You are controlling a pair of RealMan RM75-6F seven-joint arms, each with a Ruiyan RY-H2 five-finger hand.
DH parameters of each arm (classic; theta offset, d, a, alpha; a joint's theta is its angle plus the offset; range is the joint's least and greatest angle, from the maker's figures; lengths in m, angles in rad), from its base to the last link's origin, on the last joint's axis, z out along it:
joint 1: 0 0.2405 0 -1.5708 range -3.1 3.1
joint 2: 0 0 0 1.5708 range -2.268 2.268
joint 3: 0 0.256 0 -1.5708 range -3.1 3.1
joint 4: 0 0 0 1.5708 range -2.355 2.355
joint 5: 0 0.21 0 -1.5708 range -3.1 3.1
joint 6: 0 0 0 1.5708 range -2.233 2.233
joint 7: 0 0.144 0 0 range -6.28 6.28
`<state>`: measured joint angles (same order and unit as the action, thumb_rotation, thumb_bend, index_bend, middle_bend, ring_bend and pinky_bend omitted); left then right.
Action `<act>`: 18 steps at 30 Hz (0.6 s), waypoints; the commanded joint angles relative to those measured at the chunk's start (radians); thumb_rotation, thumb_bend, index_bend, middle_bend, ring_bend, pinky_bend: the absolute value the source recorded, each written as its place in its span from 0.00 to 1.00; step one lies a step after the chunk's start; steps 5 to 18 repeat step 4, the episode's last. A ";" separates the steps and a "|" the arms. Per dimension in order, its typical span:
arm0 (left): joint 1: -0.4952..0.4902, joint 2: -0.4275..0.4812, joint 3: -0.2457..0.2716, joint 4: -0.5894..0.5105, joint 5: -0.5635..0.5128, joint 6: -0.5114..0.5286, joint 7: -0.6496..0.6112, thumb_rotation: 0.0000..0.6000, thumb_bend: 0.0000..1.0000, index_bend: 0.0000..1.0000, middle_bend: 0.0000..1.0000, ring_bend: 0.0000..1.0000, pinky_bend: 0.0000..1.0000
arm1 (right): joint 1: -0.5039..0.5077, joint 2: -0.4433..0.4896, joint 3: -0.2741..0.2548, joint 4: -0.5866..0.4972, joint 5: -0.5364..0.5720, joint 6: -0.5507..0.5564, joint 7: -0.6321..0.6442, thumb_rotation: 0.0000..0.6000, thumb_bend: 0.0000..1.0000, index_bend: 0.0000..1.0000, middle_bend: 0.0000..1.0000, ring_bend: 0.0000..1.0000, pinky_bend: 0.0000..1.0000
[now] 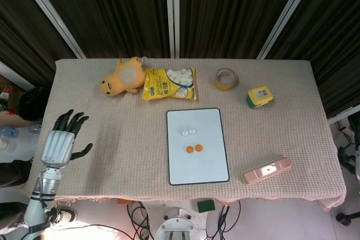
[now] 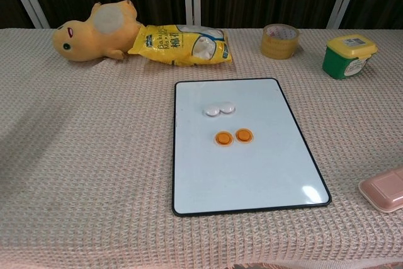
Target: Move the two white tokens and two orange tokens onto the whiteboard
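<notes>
The whiteboard (image 1: pixel 211 164) (image 2: pixel 264 174) lies flat near the table's front middle. Two white tokens (image 1: pixel 188 132) (image 2: pixel 219 109) sit side by side on its upper part. Two orange tokens (image 1: pixel 194 148) (image 2: pixel 233 137) rest just below them on the board. My left hand (image 1: pixel 61 142) hovers over the table's left edge, fingers spread, holding nothing; it does not appear in the chest view. My right hand is in neither view.
Along the back sit a yellow plush toy (image 1: pixel 120 77), a yellow snack bag (image 1: pixel 169 84), a tape roll (image 1: pixel 226 78) and a green box with a yellow lid (image 1: pixel 260 96). A pink case (image 1: pixel 266 170) lies at the front right.
</notes>
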<state>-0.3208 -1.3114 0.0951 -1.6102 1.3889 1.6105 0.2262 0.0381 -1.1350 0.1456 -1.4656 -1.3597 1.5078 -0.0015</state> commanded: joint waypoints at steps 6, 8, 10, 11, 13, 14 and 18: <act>0.093 0.089 0.039 0.104 0.047 0.033 -0.164 0.80 0.14 0.13 0.06 0.00 0.13 | -0.001 -0.003 -0.006 0.003 -0.003 -0.005 -0.005 1.00 0.48 0.00 0.00 0.00 0.00; 0.093 0.089 0.039 0.104 0.047 0.033 -0.164 0.80 0.14 0.13 0.06 0.00 0.13 | -0.001 -0.003 -0.006 0.003 -0.003 -0.005 -0.005 1.00 0.48 0.00 0.00 0.00 0.00; 0.093 0.089 0.039 0.104 0.047 0.033 -0.164 0.80 0.14 0.13 0.06 0.00 0.13 | -0.001 -0.003 -0.006 0.003 -0.003 -0.005 -0.005 1.00 0.48 0.00 0.00 0.00 0.00; 0.093 0.089 0.039 0.104 0.047 0.033 -0.164 0.80 0.14 0.13 0.06 0.00 0.13 | -0.001 -0.003 -0.006 0.003 -0.003 -0.005 -0.005 1.00 0.48 0.00 0.00 0.00 0.00; 0.093 0.089 0.039 0.104 0.047 0.033 -0.164 0.80 0.14 0.13 0.06 0.00 0.13 | -0.001 -0.003 -0.006 0.003 -0.003 -0.005 -0.005 1.00 0.48 0.00 0.00 0.00 0.00; 0.093 0.089 0.039 0.104 0.047 0.033 -0.164 0.80 0.14 0.13 0.06 0.00 0.13 | -0.001 -0.003 -0.006 0.003 -0.003 -0.005 -0.005 1.00 0.48 0.00 0.00 0.00 0.00; 0.093 0.089 0.039 0.104 0.047 0.033 -0.164 0.80 0.14 0.13 0.06 0.00 0.13 | -0.001 -0.003 -0.006 0.003 -0.003 -0.005 -0.005 1.00 0.48 0.00 0.00 0.00 0.00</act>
